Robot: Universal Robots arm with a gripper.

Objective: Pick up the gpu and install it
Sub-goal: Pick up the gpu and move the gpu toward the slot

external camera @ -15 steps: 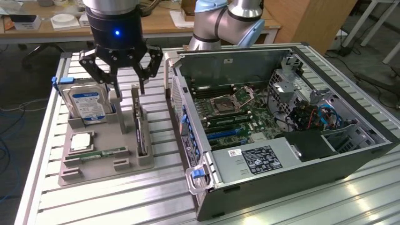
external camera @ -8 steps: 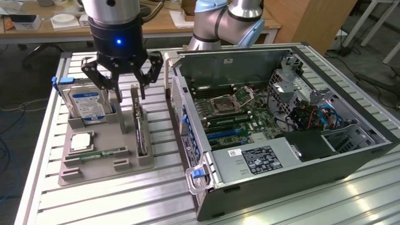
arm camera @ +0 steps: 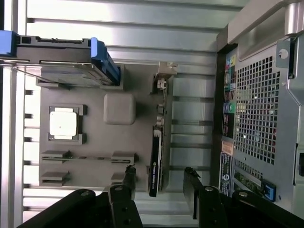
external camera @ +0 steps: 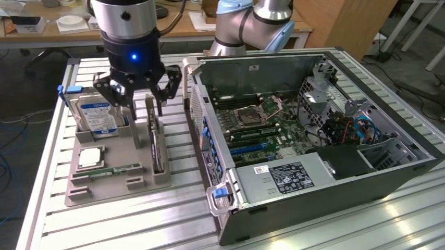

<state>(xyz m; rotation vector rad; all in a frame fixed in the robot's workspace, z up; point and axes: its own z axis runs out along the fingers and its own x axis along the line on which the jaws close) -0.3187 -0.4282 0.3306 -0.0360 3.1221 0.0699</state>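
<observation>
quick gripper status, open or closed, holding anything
Gripper: open, holding nothing; it hangs over the graphics card that stands on edge in the tray, a finger to each side of the card.

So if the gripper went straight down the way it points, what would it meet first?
Probably the gpu, standing on edge in the grey tray: the gripper hangs above it, open jaws either side of its line. How far above is unclear.

one grey moulded tray [external camera: 118, 188]. on that tray: one boxy metal hard drive with blue-white label [external camera: 97, 117], one square silver processor chip [external camera: 90, 156], one narrow green ram stick [external camera: 112, 170], one thin black gpu card [external camera: 157, 148]. beside the tray: one open black computer case [external camera: 313, 182].
</observation>
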